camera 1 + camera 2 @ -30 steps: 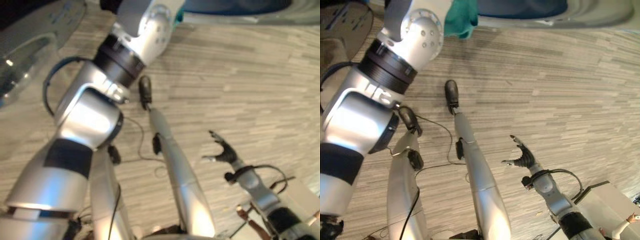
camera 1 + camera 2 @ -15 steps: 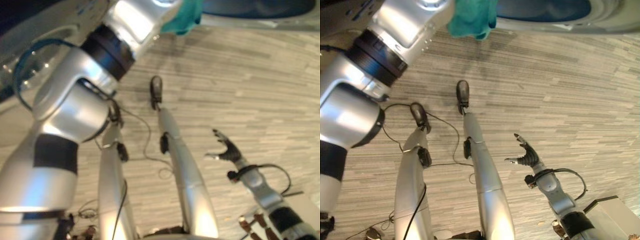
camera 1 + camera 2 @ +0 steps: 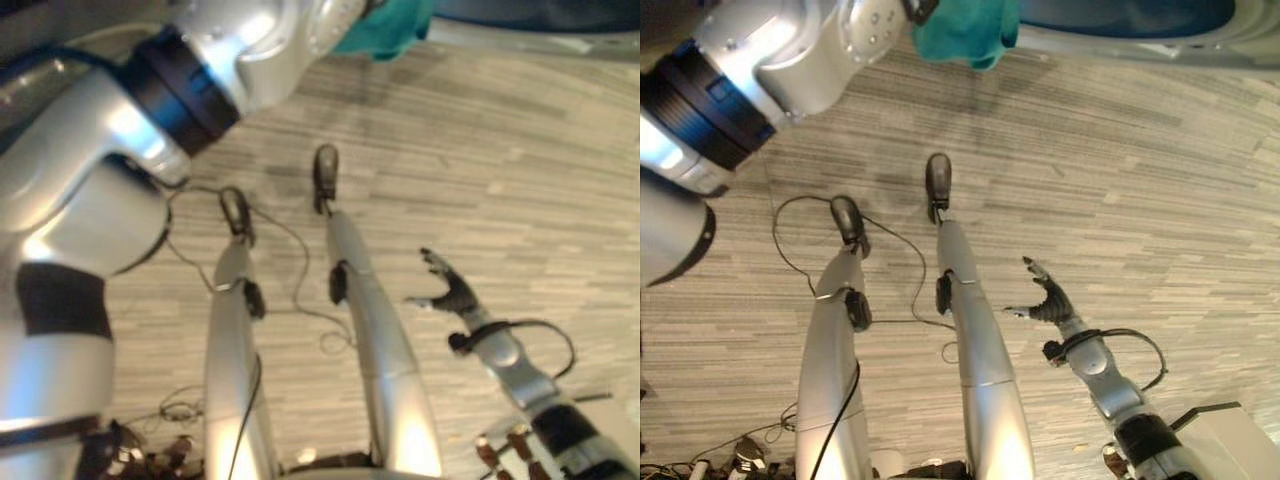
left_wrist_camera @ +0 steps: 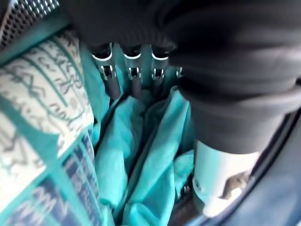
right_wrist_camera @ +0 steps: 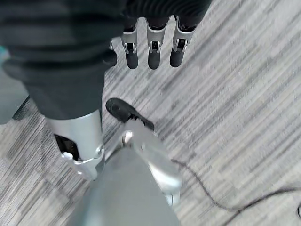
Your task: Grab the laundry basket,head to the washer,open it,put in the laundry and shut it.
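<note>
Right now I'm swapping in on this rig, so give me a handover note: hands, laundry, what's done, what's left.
Left hand: fingers in the teal cloth, grip hidden, at the washer opening, beside a patterned cloth.
Right hand: open, holding nothing, over the floor.
Done: washer reached and open, loading under way.
Left: release the cloth inside, withdraw the arm, shut the door.

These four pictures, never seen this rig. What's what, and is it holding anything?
It is a two-legged humanoid robot with two arms. Two pictures come from cameras in its head, looking down at a striped grey floor. The other two come from cameras on its wrists. The left hand reaches up to the washer opening, its fingers spread against a teal cloth. Next to that cloth lies patterned laundry. The right hand hangs open over the floor and holds nothing.
</note>
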